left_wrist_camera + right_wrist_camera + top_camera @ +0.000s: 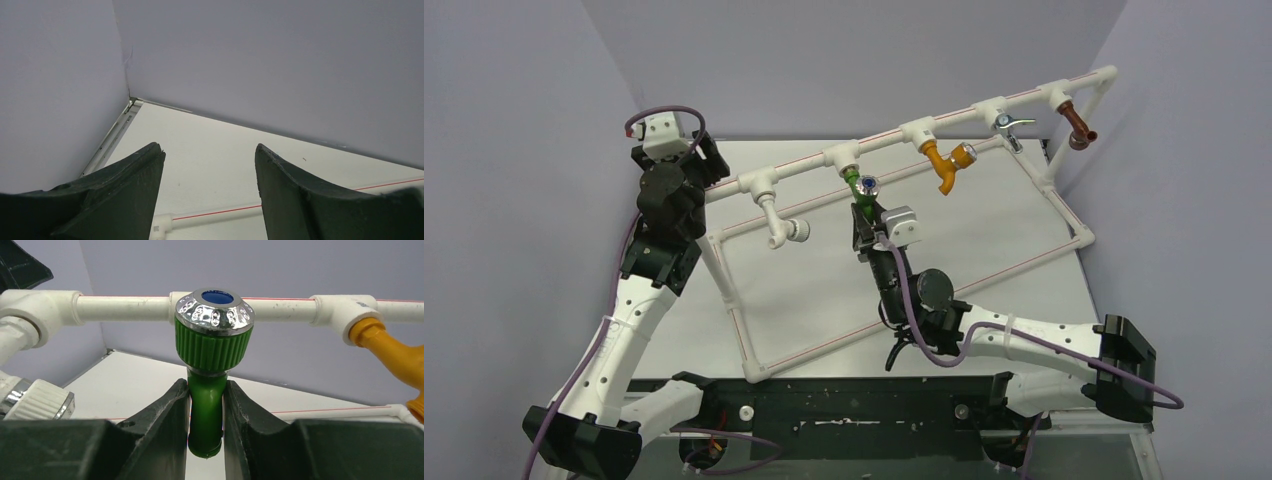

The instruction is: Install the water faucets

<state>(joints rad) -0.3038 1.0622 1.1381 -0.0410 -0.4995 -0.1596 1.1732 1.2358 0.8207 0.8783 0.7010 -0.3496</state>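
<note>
Jaws on the right gripper (pixel 206 390) are clamped tight on the green tap (pixel 214 342), squeezing its spout just below the ribbed green collar. On top sits a shiny silver knob with a blue centre. The tap is up at the second fitting from the left on the far white pipe (pixel 125 307), between the white tap (pixel 779 222) on the left and the orange tap (pixel 387 347) on the right. The right arm reaches from the near right corner across the table (pixel 824 310), wrist pointing far. At the far left, the left gripper (pixel 207 155) hovers with its jaws spread wide, gripping nothing.
</note>
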